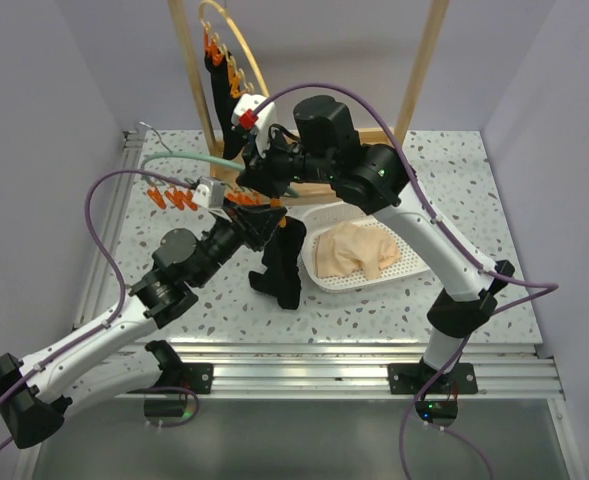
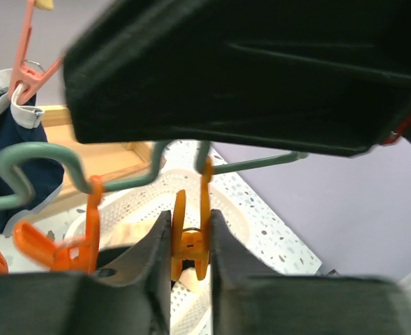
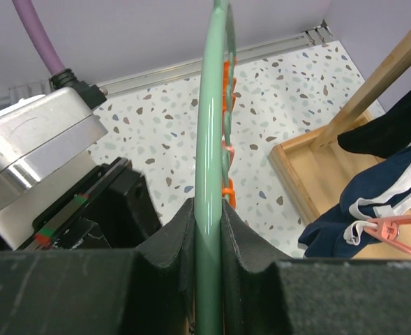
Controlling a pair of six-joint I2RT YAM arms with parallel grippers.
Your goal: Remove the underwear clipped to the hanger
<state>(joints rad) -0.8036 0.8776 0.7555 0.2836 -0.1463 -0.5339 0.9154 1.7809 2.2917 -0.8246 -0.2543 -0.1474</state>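
Note:
My right gripper [image 3: 208,209] is shut on the green hanger's bar [image 3: 212,105] and holds it above the table [image 1: 264,172]. My left gripper [image 2: 189,244] is shut on an orange clip [image 2: 191,237] that hangs from the hanger [image 2: 38,157], its fingers pressing the clip's two handles. In the top view the left gripper [image 1: 262,215] is just above a black underwear [image 1: 282,270] that hangs down to the table. A beige underwear [image 1: 357,250] lies in the white basket [image 1: 314,278]. A navy underwear with white trim [image 3: 372,202] hangs on a pink clip [image 3: 386,227].
Several empty orange clips [image 1: 169,197] hang on the hanger's left end. A wooden rack [image 1: 419,70] stands at the back, with a yellow hanger of clips [image 1: 236,62] holding a black garment [image 1: 219,95]. Its wooden base [image 3: 317,174] lies under the navy piece.

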